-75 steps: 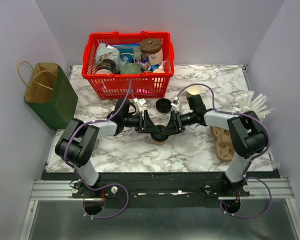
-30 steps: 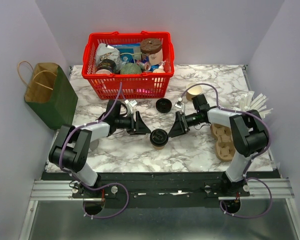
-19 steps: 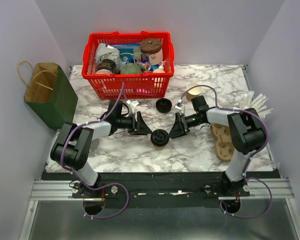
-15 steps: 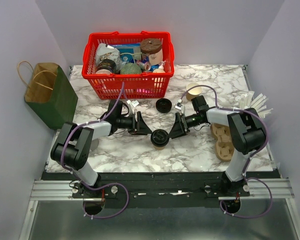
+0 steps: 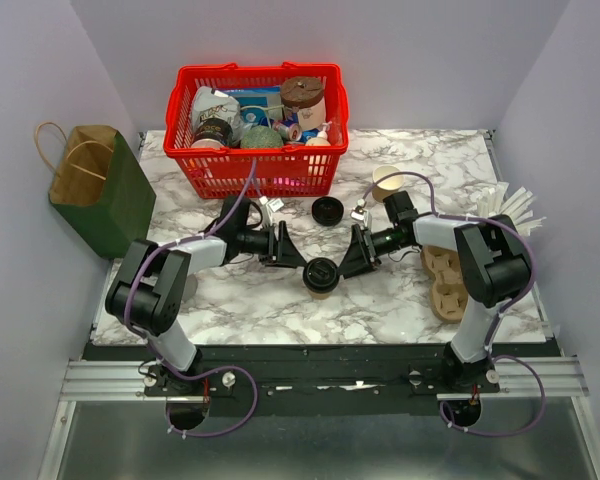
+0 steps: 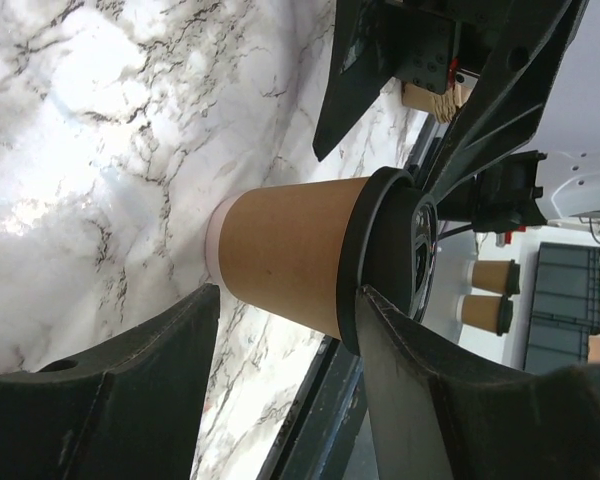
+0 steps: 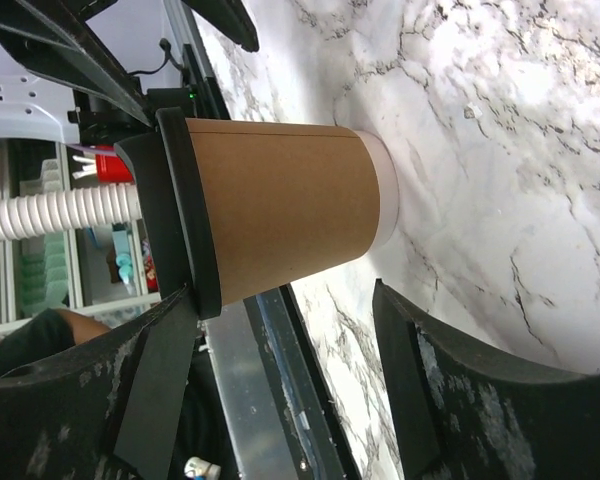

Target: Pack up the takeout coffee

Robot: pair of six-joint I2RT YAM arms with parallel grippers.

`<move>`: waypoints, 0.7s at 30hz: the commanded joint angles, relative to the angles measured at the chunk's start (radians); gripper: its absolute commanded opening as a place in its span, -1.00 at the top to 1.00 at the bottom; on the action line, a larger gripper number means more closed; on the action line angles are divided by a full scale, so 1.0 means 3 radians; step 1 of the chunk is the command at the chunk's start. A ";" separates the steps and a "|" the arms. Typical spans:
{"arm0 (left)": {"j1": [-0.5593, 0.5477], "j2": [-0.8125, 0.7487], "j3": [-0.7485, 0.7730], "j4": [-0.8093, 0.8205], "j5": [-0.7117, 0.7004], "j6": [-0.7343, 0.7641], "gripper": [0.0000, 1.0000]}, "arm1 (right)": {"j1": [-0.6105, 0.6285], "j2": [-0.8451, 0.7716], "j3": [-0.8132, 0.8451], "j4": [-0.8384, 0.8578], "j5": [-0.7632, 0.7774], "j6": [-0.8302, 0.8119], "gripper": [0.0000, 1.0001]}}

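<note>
A tan kraft-paper cup with a black lid (image 5: 320, 276) stands upright at the table's middle; it also shows in the left wrist view (image 6: 290, 258) and the right wrist view (image 7: 280, 205). My left gripper (image 5: 292, 252) is part open just left of it, at the lid's edge. My right gripper (image 5: 352, 258) is open just right of it, also at the lid's edge. A second tan cup, open, with a white rim and white inside (image 5: 387, 182), stands behind the right arm.
A loose black lid (image 5: 327, 210) lies behind the lidded cup. A red basket (image 5: 257, 165) full of goods, with a pale brown-lidded cup (image 5: 302, 100), stands at the back. A green paper bag (image 5: 95, 190) stands left. A brown pulp carrier (image 5: 445, 282) and white sticks (image 5: 507, 208) lie right.
2.5 s ago both grippers met over the lidded cup; they have since drawn apart. In the last second both have edged slightly back toward it. The cup stands still.
</note>
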 commanded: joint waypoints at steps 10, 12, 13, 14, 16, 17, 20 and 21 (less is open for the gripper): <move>-0.0383 0.0269 0.0266 -0.1043 -0.1121 0.0806 -0.23 | 0.0013 0.0256 0.0092 -0.0093 0.0920 0.0003 -0.41; -0.0440 0.0299 0.0301 -0.1161 -0.1320 0.0852 -0.23 | 0.0013 0.0281 0.0097 -0.0118 0.0987 0.0029 -0.41; -0.0460 0.0310 0.0302 -0.1177 -0.1376 0.0857 -0.23 | 0.0013 0.0297 0.0102 -0.0134 0.1033 0.0029 -0.40; -0.0486 0.0340 0.0307 -0.1187 -0.1438 0.0852 -0.23 | 0.0013 0.0312 0.0112 -0.0144 0.1054 0.0039 -0.39; -0.0486 0.0381 0.0342 -0.1243 -0.1489 0.0867 -0.22 | 0.0013 0.0343 0.0122 -0.0165 0.1085 0.0044 -0.36; -0.0486 0.0412 0.0358 -0.1258 -0.1505 0.0878 -0.22 | 0.0013 0.0363 0.0128 -0.0170 0.1100 0.0054 -0.36; -0.0486 0.0443 0.0353 -0.1279 -0.1535 0.0883 -0.22 | 0.0013 0.0389 0.0133 -0.0170 0.1151 0.0080 -0.35; -0.0491 0.0443 0.0333 -0.1269 -0.1551 0.0878 -0.22 | 0.0008 0.0399 0.0138 -0.0170 0.1151 0.0090 -0.34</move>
